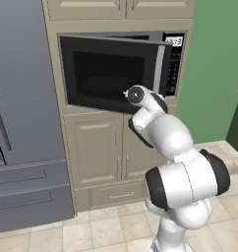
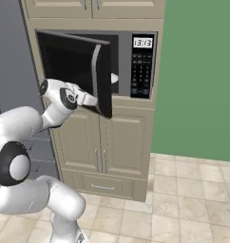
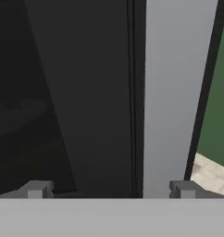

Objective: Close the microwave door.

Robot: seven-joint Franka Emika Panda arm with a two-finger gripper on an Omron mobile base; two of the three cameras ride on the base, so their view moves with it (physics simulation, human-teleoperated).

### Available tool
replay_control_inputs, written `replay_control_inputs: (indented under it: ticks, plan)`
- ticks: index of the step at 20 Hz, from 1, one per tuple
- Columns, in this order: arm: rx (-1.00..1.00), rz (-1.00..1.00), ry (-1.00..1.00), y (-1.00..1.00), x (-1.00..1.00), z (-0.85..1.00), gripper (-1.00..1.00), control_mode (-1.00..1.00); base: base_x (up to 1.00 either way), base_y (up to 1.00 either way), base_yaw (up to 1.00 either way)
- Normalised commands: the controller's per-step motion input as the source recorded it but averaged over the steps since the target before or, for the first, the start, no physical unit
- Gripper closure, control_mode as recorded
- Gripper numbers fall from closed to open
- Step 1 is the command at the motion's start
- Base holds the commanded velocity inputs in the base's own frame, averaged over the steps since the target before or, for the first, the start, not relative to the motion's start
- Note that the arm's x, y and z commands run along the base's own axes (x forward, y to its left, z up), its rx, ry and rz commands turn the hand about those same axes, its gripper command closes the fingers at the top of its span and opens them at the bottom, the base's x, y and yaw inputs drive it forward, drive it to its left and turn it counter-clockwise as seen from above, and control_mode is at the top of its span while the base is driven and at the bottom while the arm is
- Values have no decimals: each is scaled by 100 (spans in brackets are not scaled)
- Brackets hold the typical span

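Pincer tips (image 3: pixel 109 189) rise at the bottom edge of the hand view, spread wide apart with nothing between them, and right in front of them the microwave door (image 3: pixel 86 92) takes up most of the frame: dark glass on the left, its grey handle on the right (whether the tips touch the panel cannot be told).

Seen from the left base view, the microwave door (image 1: pixel 108 74) sits in the upper middle of the frame, swung partly open, its hinge side at the left and its free edge with the long vertical handle (image 1: pixel 159 71) toward the right. The white arm (image 1: pixel 182 172) climbs from the lower right, and its wrist sits over the lower right corner of the door.

From the right base view, the door (image 2: pixel 74 64) juts out toward the camera at upper left, with the arm's hand just beside its lower edge. Behind it, the microwave (image 2: pixel 141 66) shows its keypad and clock display at upper centre, and a sliver of something white peeks past the door's edge. Beige cabinet doors (image 2: pixel 102 142) stand below, and the grey fridge (image 1: pixel 22 113) fills the left side of the left base view.
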Motion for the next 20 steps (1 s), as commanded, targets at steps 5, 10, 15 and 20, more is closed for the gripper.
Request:
replay_control_inputs:
  ticks: [5, 10, 15, 20]
  plan:
    - [0, 23, -1, -32, 49, 28, -100, -100, 0, 0, 0]
    - [0, 18, 0, -17, 37, 37, -100, -100, 0, 0, 0]
    - [0, 17, 0, -26, 46, 40, -100, -100, 0, 0, 0]
    - [3, 18, 0, -42, 62, 31, -100, -100, 0, 0, 0]
